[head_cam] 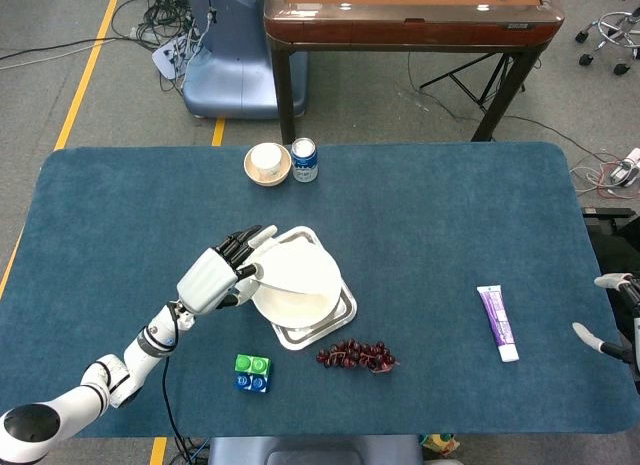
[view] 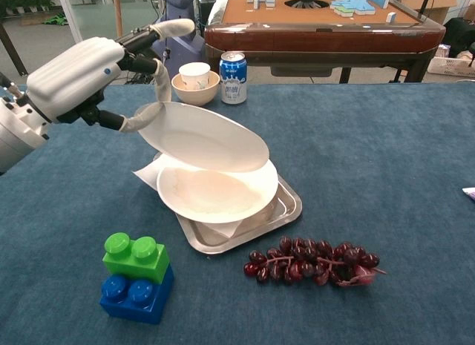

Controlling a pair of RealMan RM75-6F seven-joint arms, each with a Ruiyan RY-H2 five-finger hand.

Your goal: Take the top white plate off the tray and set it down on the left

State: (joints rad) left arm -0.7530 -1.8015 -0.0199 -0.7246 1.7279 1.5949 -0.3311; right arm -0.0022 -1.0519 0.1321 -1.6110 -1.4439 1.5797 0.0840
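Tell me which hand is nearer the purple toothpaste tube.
Right. The right hand, only partly visible at the table's right edge, sits just right of the toothpaste tube. The left hand holds the top white plate far across the table to its left.
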